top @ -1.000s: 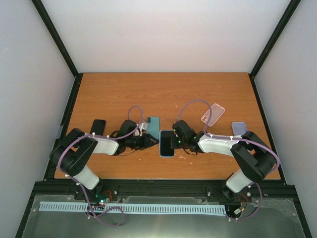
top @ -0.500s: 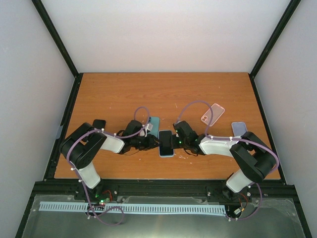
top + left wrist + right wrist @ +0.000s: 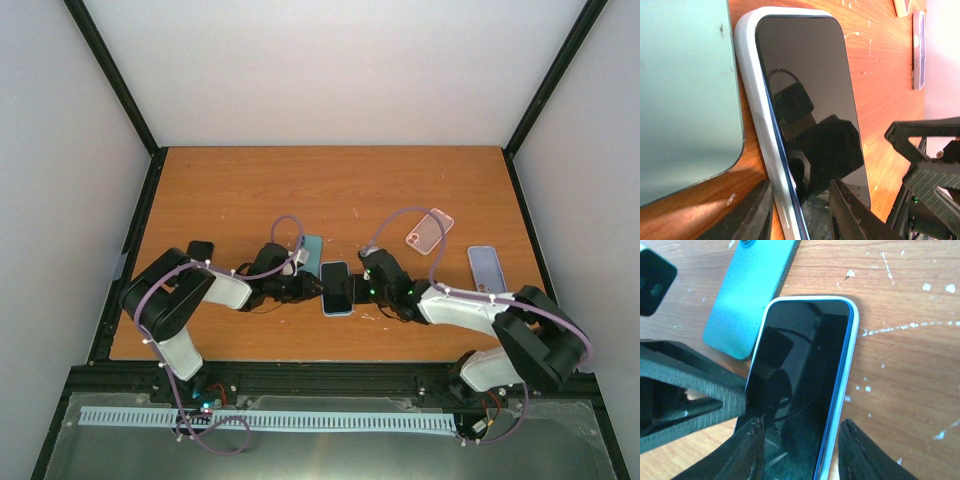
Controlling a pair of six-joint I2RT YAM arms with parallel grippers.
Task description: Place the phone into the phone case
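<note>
**A:** Where's the task item?

**B:** The black-screened phone with a blue side rail [image 3: 336, 287] lies face up mid-bench, sitting in the white soft-rimmed phone case [image 3: 747, 100] between the two arms. The blue rail shows above the rim along one long side, so I'd judge it not fully seated.

**A:** Fingers?

**B:** The left fingers [image 3: 757, 215] straddle one long side of phone and case. Whether they're pinching or only bracketing, I cannot tell. The right fingers [image 3: 860, 450] are parted either side of the other long side, released and holding nothing.

**A:** How to finish it well?

**B:** Brace the case from one side so it won't skate on the orange wooden bench [image 3: 250, 190]. Then press down along the raised edge, corners first, going gently on the glass.

**A:** Counts?

**B:**
- One phone and one white case.
- One teal flat slab [image 3: 312, 250] just beside them; phone or case, can't tell.
- One clear pink case [image 3: 428, 231] and one pale lilac slab [image 3: 486, 268], both well apart on the right.
- One black slab [image 3: 200, 249] by the left arm.
- Two arms.
</note>
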